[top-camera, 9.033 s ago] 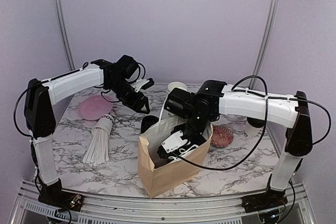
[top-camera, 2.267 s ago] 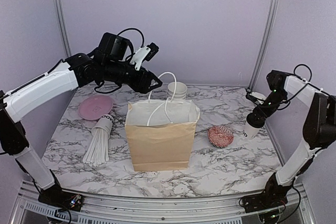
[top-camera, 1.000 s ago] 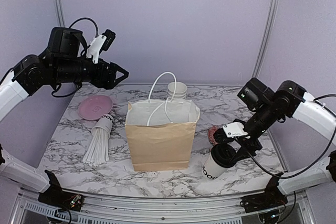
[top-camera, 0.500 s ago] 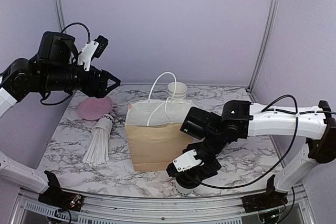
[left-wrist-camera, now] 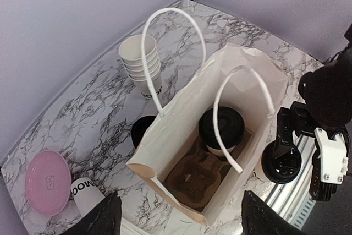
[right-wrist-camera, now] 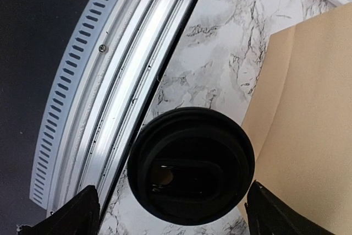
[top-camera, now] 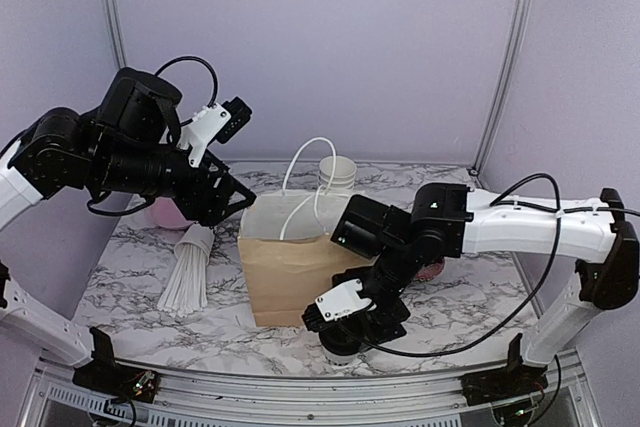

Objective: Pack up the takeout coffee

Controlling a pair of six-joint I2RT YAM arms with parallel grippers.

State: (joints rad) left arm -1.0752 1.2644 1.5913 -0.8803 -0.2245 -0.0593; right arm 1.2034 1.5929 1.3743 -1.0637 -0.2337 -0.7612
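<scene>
A takeout coffee cup (right-wrist-camera: 191, 171), black-lidded, stands on the marble by the front rail, against the brown bag's (top-camera: 295, 272) front right corner. My right gripper (top-camera: 352, 315) hovers over it, open, its fingers (right-wrist-camera: 80, 210) apart from the lid on both sides. A second lidded cup (left-wrist-camera: 221, 127) sits inside the bag on a cardboard carrier (left-wrist-camera: 201, 177). A third cup's lid (left-wrist-camera: 144, 130) shows behind the bag. My left gripper (top-camera: 228, 202) hangs open and empty above the bag's left side, looking down into it.
A stack of lidless white cups (left-wrist-camera: 141, 61) stands behind the bag. A white cup with straws (top-camera: 190, 262) lies to the left, next to a pink plate (left-wrist-camera: 48, 182). The bag's white handles (left-wrist-camera: 165, 20) arch up over its mouth. The metal front rail (right-wrist-camera: 110, 81) runs close beside the cup.
My right arm has carried the cup from the right side to the front of the bag, and its jaws have widened off it. My left arm has swung down towards the bag.
</scene>
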